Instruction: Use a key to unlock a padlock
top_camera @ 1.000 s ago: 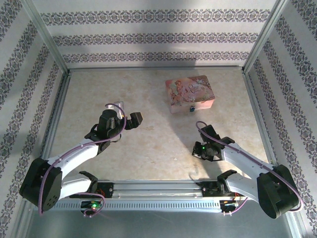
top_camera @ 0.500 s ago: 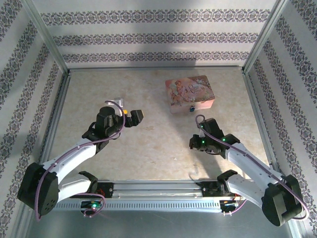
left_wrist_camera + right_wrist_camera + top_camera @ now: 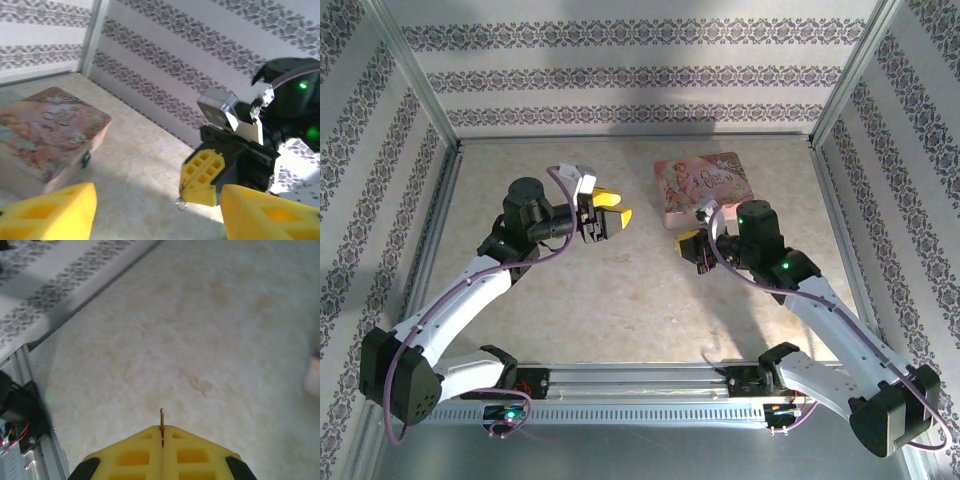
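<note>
Right wrist cam gives away the key (image 3: pixel 162 421): a thin sliver pinched in the closed right gripper (image 3: pixel 162 434). Left wrist cam catches the blue padlock (image 3: pixel 86 159) at the front of the pink tin (image 3: pixel 45 135). The left gripper (image 3: pixel 612 212) gapes wide, with open tabletop (image 3: pixel 620 295) between them. Both have swung up toward the tin since a second ago.

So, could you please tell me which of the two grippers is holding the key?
The right gripper: its yellow fingers are pressed shut on the key, whereas the left gripper has its fingers wide apart, empty.

One tin (image 3: pixel 705 185); one padlock (image 3: pixel 86 159); one key (image 3: pixel 162 427); left hand (image 3: pixel 617 212), right hand (image 3: pixel 688 243): two.
</note>
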You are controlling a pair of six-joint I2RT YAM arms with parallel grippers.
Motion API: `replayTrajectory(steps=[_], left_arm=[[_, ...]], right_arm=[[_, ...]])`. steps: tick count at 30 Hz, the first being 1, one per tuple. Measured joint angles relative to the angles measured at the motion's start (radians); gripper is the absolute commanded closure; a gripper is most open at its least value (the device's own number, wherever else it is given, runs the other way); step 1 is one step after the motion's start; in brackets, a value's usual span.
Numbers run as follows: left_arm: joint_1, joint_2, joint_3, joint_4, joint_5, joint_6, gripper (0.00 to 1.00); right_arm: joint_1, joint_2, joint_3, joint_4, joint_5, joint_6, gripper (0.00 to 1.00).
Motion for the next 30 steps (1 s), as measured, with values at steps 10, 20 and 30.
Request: replayTrajectory(steps=[10, 20, 30], left_arm=[[-0.062, 0.030, 0.065, -0.139, 0.118, 0.124, 0.57], [-0.119, 0.110, 0.111, -0.188, 0.140, 0.173, 0.57], [-0.140, 0.130, 0.132, -0.204, 0.154, 0.201, 0.65]], right_arm=[[0.002, 0.048, 0.082, 0.018, -0.187, -0.225, 0.99], [0.061, 0.070, 0.096, 0.019, -0.228, -0.275, 0.99], [0.077, 0.072, 0.096, 0.058, -0.224, -0.273, 0.98]])
